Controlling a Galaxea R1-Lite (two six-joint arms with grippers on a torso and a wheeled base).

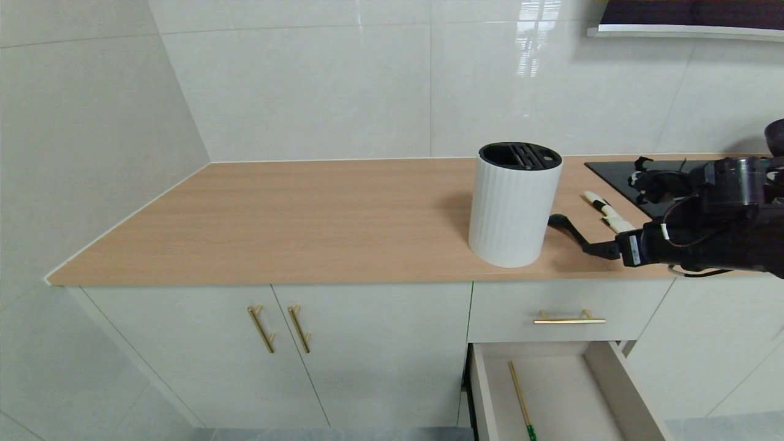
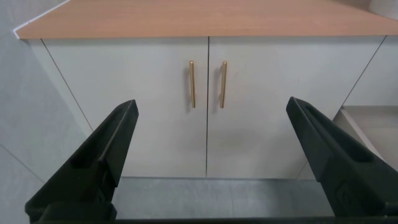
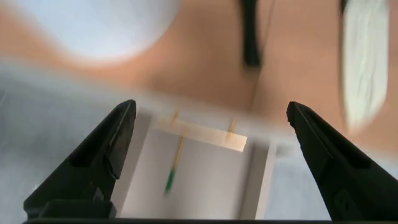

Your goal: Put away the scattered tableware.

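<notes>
Aiming the spread, empty right claw [image 3: 210, 109] squarely across the black utensil [image 3: 250, 34] lying beyond its tips on the desk [image 3: 205, 68], avoid nudging the white holder [image 3: 93, 25] alongside.

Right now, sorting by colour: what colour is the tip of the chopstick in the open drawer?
Green; the chopstick shows best in the head view.

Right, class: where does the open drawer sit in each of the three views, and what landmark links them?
Head view: open drawer lower right, below the countertop.
Left wrist view: a corner of it beside the cabinet doors.
Right wrist view: between the jaws, seen from above.
Shared landmark: the wooden countertop.
</notes>
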